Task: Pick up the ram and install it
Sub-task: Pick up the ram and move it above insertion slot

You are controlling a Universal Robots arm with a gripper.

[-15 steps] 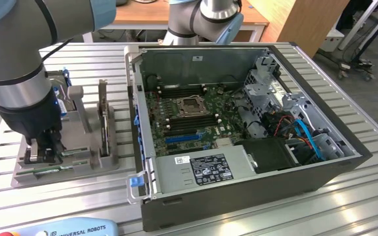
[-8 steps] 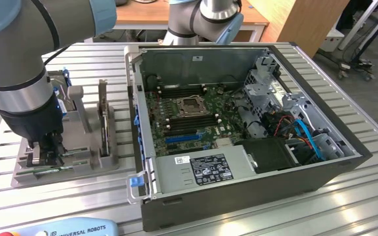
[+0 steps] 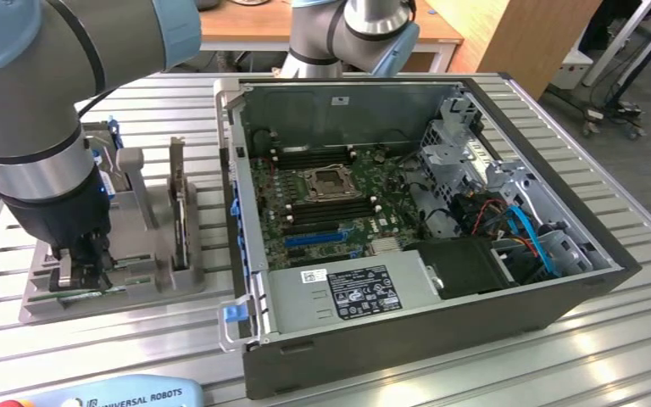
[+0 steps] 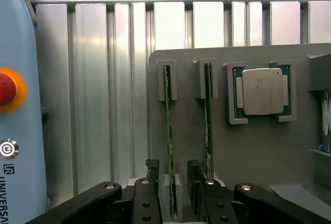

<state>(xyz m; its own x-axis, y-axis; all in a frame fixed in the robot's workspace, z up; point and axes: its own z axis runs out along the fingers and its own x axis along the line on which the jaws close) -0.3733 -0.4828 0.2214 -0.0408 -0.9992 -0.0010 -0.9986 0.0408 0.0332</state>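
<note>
The ram (image 4: 168,120) is a thin green stick standing on edge in a slot of the grey holder (image 4: 243,151). My gripper (image 4: 173,175) is open and lowered over its near end, one black finger (image 4: 152,169) on each side of the stick, with a gap between both fingers and the board. A second green stick (image 4: 208,115) stands in the neighbouring slot, just outside the other finger. In the exterior view, my gripper (image 3: 82,271) reaches down onto the holder (image 3: 179,254) at that view's left, beside the open computer case (image 3: 416,212).
A processor chip (image 4: 262,92) lies in a pocket of the holder. The case holds a motherboard (image 3: 325,195) with a blue slot (image 3: 319,237) and a power supply (image 3: 348,292). A teach pendant (image 4: 20,131) with a red button lies on the slatted aluminium table.
</note>
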